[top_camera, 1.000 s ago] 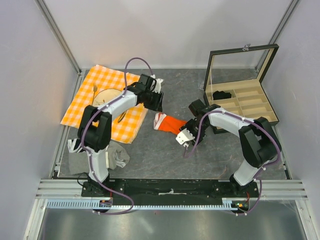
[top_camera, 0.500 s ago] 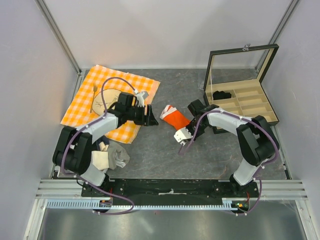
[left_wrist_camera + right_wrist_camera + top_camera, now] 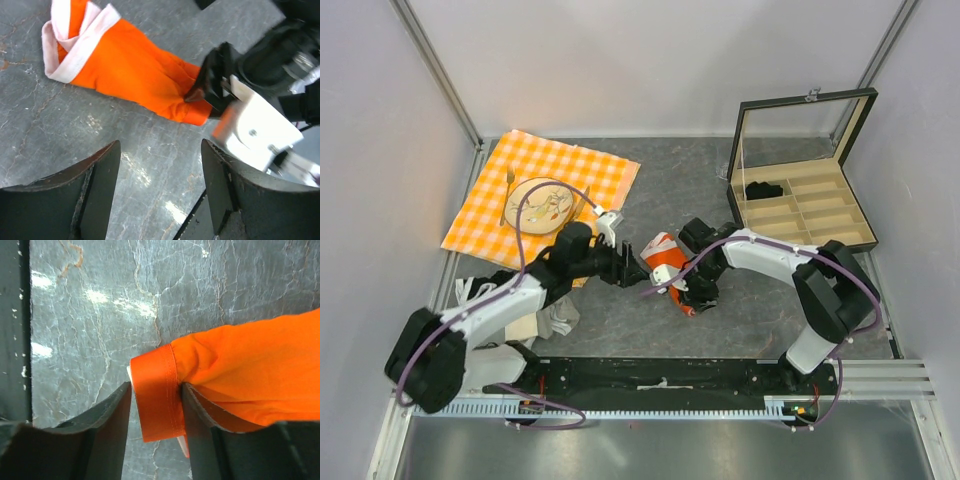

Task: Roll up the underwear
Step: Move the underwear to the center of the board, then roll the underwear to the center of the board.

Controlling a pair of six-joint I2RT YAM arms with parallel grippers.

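The small, white-trimmed, orange-red fabric underwear (image 3: 665, 258) lay flat on the grey marbled table surface (image 3: 690, 180), between the two arms. The right gripper (image 3: 156, 405) stood part open around the folded orange hem at the end opposite the white trim. The left gripper (image 3: 160, 185) hovered just beside the garment, fingers spread, holding nothing.
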